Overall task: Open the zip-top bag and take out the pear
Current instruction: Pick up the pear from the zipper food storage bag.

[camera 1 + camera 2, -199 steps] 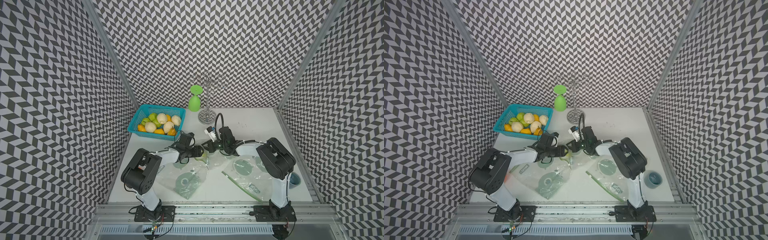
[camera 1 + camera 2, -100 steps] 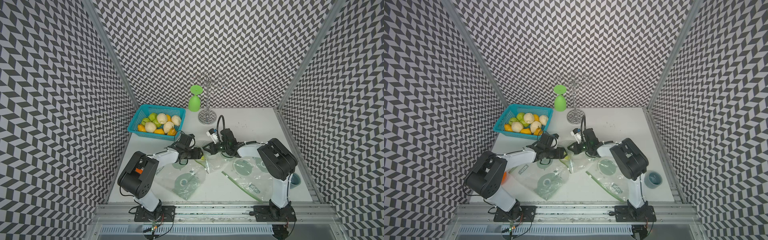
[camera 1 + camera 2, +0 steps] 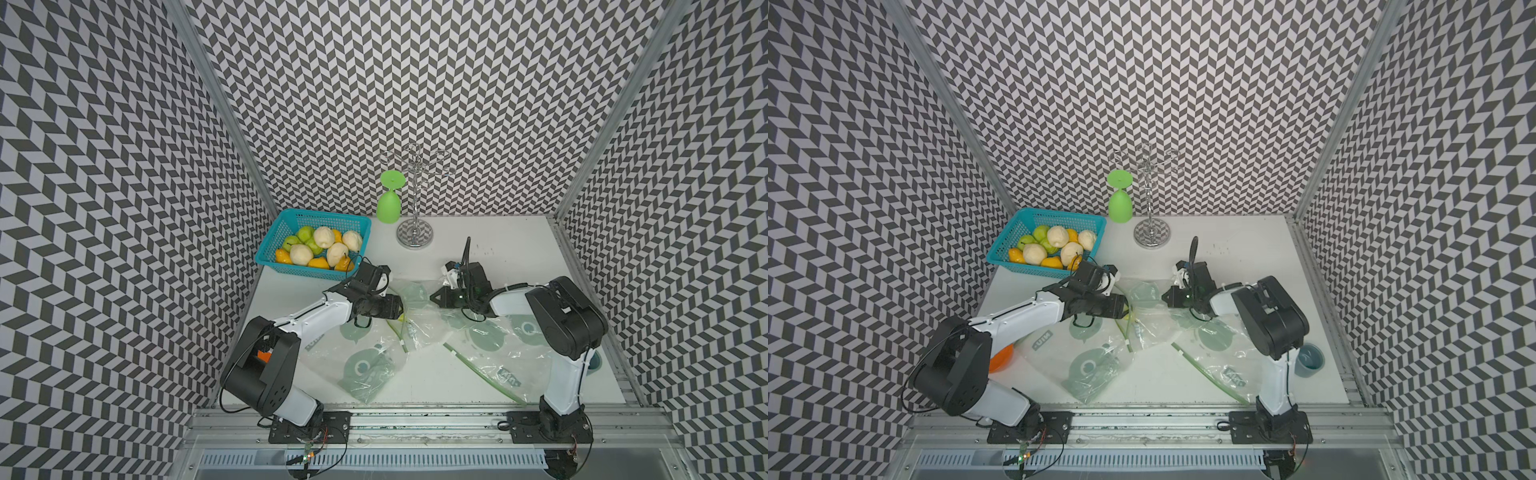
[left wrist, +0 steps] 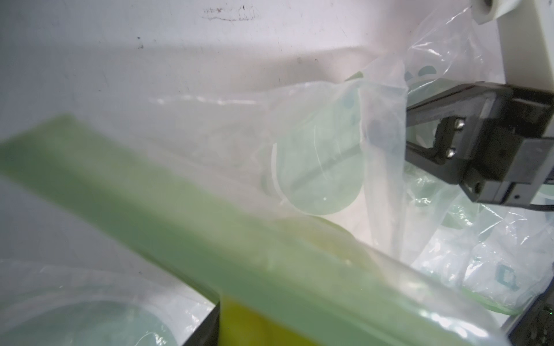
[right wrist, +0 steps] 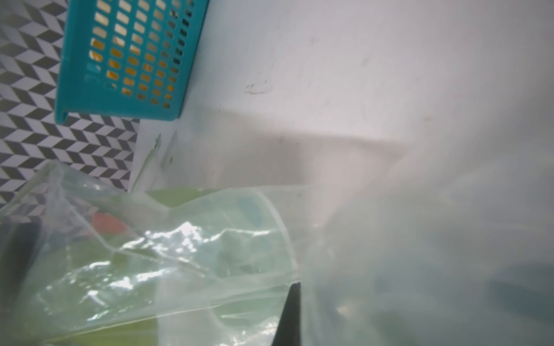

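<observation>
Pear (image 3: 401,318) sits right at my left gripper (image 3: 395,308) tip, inside the bag (image 3: 415,289) mouth (clamped or not, can't tell); right gripper (image 3: 434,297) is pinched shut on the bag's far end.

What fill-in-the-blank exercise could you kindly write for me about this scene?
1. The fruit lies in a teal ____.
2. The green glass beside the metal rack is turned ____.
3. The right end effector is ____ on the clear bag.
4. The left end effector holds a yellow-green ____.

Missing words: basket; upside down; shut; pear.
</observation>
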